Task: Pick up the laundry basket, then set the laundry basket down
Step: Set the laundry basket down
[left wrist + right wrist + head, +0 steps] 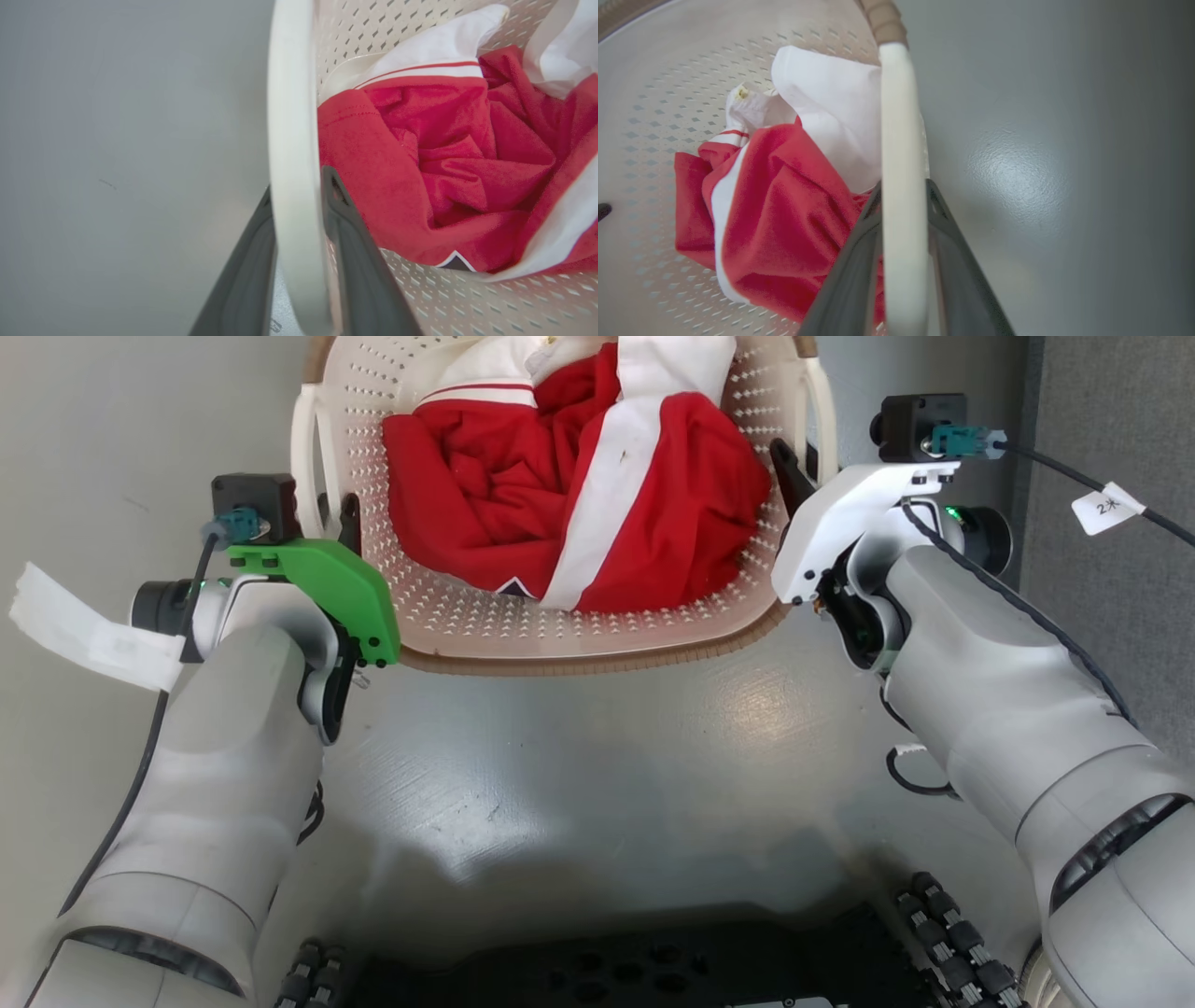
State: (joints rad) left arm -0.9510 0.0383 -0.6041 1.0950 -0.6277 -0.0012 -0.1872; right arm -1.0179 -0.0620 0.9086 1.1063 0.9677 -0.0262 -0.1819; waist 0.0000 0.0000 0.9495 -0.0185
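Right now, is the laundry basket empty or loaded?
Loaded: crumpled red and white clothing lies inside the laundry basket.

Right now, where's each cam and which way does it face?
Head view: on the head, facing down at the laundry basket on the floor; both forearms show.
Left wrist view: left wrist, looking along the left gripper, shut on the left handle.
Right wrist view: likewise, right gripper on the right handle.
All share the red-and-white clothing.
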